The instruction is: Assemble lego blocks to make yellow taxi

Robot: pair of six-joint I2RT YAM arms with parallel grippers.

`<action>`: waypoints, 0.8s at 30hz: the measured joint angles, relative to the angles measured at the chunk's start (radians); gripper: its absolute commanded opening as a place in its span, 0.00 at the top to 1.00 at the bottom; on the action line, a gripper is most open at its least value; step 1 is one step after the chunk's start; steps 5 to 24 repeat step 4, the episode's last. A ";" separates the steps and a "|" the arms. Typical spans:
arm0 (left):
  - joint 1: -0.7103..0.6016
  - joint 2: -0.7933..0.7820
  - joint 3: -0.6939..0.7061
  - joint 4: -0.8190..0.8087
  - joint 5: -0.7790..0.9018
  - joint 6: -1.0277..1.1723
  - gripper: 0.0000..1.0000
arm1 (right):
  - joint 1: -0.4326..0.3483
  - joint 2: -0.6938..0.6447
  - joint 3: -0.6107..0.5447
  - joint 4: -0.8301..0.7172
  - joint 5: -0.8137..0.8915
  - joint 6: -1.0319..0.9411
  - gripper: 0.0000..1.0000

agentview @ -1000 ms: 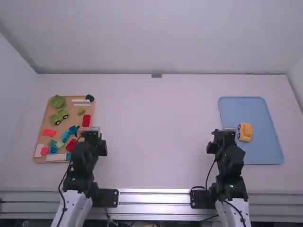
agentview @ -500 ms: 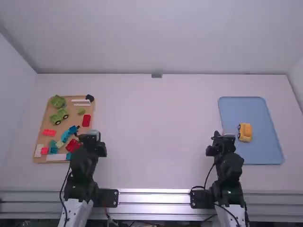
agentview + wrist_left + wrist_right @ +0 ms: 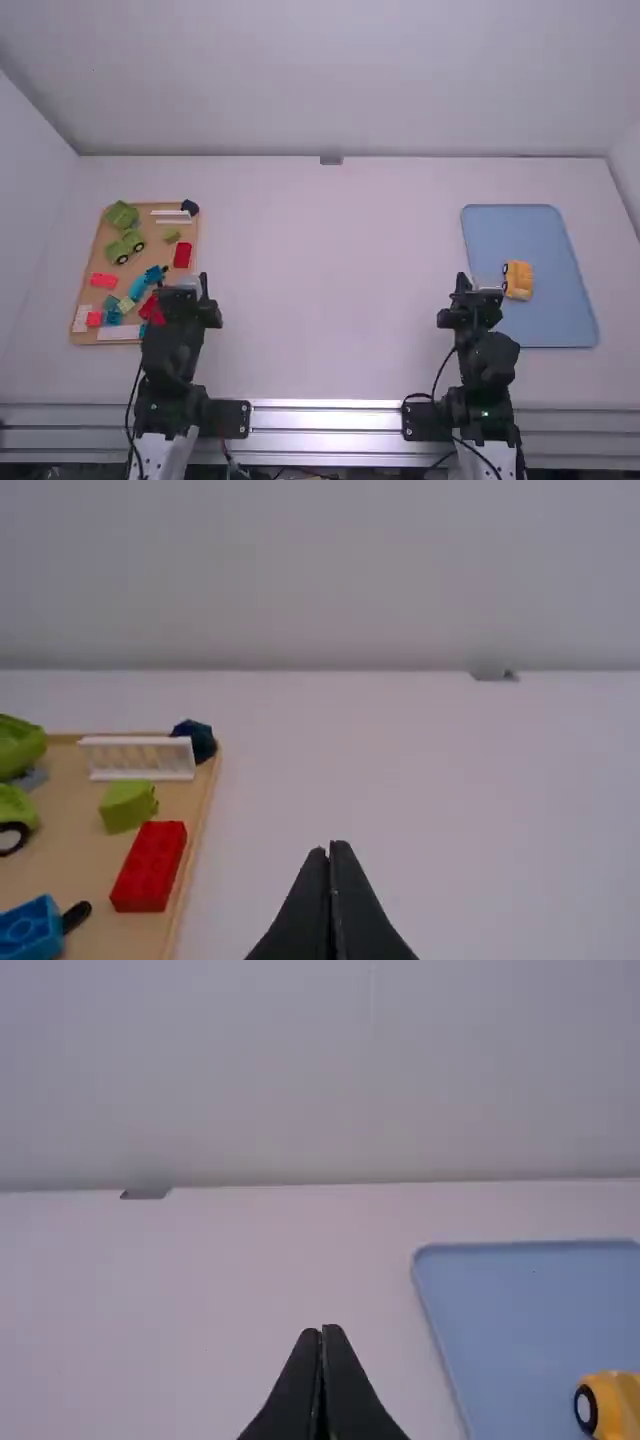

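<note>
From here, the yellow taxi (image 3: 518,280) sits on the blue tray (image 3: 540,335), looking assembled, so I'd call the job finished. Loose blocks lie on the wooden tray (image 3: 150,240). Left claw (image 3: 330,846) and right claw (image 3: 322,1330) are both closed, gripping nothing.

Behind the left black two-finger claw (image 3: 188,286) run bulky black joints (image 3: 172,348), thin black cable (image 3: 131,402), white link (image 3: 168,455); right arm (image 3: 487,360) matches.
</note>
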 measured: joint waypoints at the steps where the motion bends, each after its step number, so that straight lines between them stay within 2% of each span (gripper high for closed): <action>1: 0.000 -0.001 0.000 0.000 0.000 0.000 1.00 | 0.000 0.000 0.000 0.000 -0.003 0.000 1.00; 24: 0.000 -0.011 0.000 0.000 0.000 0.000 1.00 | 0.000 0.000 0.000 0.000 -0.001 0.004 1.00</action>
